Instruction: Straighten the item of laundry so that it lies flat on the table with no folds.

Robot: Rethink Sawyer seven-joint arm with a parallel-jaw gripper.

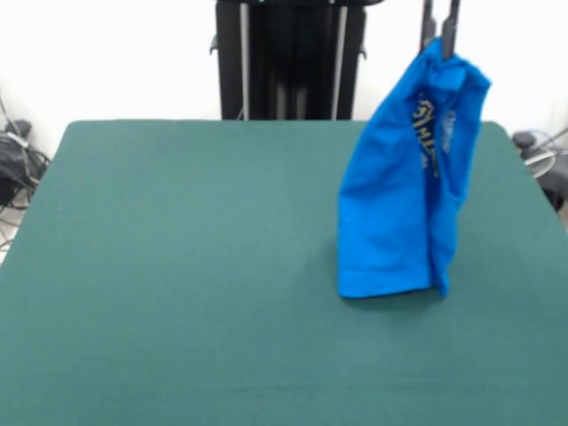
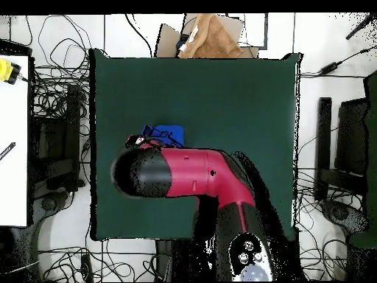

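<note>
Hanging from the gripper (image 1: 440, 46), fingers pinched on its top, the blue T-shirt (image 1: 401, 191) touches the green table (image 1: 177, 266) with its hem.

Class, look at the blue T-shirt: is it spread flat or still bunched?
Bunched: the T-shirt hangs in folds from the gripper, its hem touching the table.

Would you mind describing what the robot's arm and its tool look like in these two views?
From overhead, the arm is a thick, rounded tube in red, with a black cap at its outer end and a black patch along its top. Near the base it carries a round grey-and-white fitting. In the front view, the tool shows only as two thin, dark, straight prongs coming down from the top edge.
</note>
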